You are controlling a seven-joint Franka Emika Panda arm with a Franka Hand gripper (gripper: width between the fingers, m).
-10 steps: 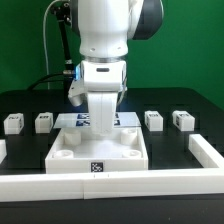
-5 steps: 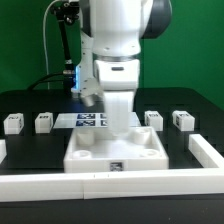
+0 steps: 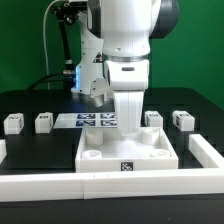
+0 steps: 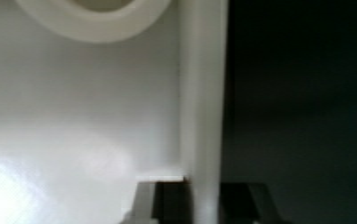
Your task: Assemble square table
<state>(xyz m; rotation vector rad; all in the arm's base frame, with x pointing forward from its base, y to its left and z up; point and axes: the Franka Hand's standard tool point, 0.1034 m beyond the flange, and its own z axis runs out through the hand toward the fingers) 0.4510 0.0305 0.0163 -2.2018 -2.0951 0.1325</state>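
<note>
The square tabletop (image 3: 100, 153), a white slab with a raised rim and a tag on its front edge, lies flat just behind the front border bar. My gripper (image 3: 128, 124) stands upright over its back rim, shut on that rim. In the wrist view the gripper (image 4: 205, 195) has dark fingers (image 4: 171, 203) on either side of the rim (image 4: 201, 100). The slab's inner face shows with a round hole (image 4: 95, 12). Two legs (image 3: 12, 123) (image 3: 43, 122) stand at the exterior view's left. Two more legs (image 3: 153, 119) (image 3: 183, 119) stand at its right.
The marker board (image 3: 92, 120) lies behind the tabletop, partly hidden by my arm. White border bars run along the front (image 3: 60, 187), the exterior view's right (image 3: 206, 151) and its left (image 3: 2, 150). The tabletop's right edge is a short way from the right bar.
My gripper and the tabletop it holds have slid toward the exterior view's right along the front bar. The legs have not moved.
</note>
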